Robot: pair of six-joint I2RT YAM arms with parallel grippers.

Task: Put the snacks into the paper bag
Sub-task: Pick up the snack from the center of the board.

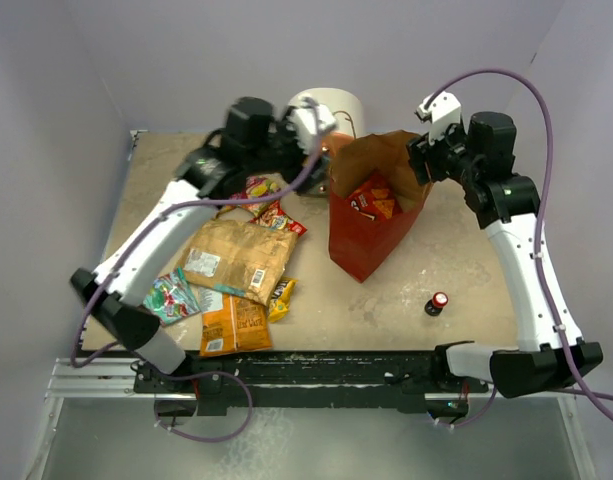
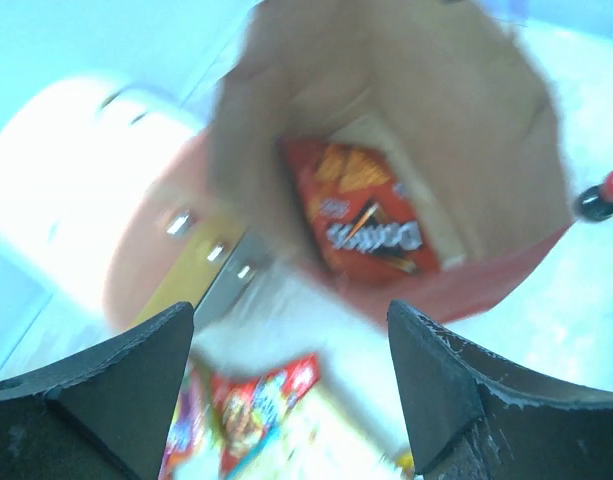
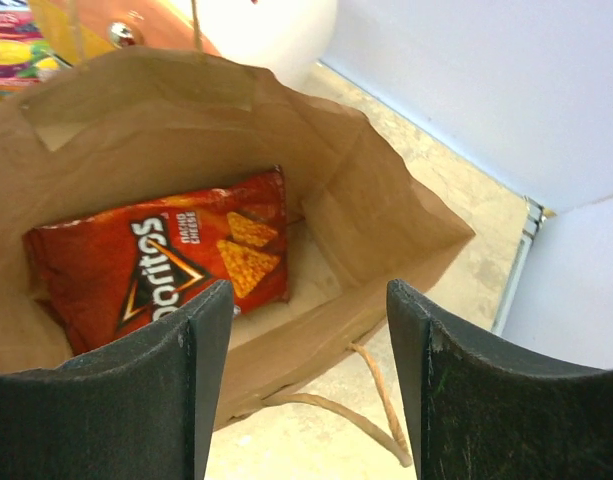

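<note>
Pale walls box in a speckled beige table [image 1: 406,290], and the paper bag [image 1: 361,240] stands at its middle, mouth open upward. The Doritos bag [image 3: 156,260] lies down inside it. My left tool [image 2: 291,330] hangs wide and empty by the mouth. My right tool [image 3: 308,300] gapes at the right rim gripping nothing, likely placed to steady it. The tan chip bag [image 1: 236,258], orange chip bag [image 1: 233,325] and teal candy bag [image 1: 171,295] wait on the table's left.

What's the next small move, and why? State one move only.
Probably move the left gripper from the paper bag over to the small red packet nearest it. The Doritos bag already lies inside, the left jaws stand open and empty, and other packets wait on the table.
</note>
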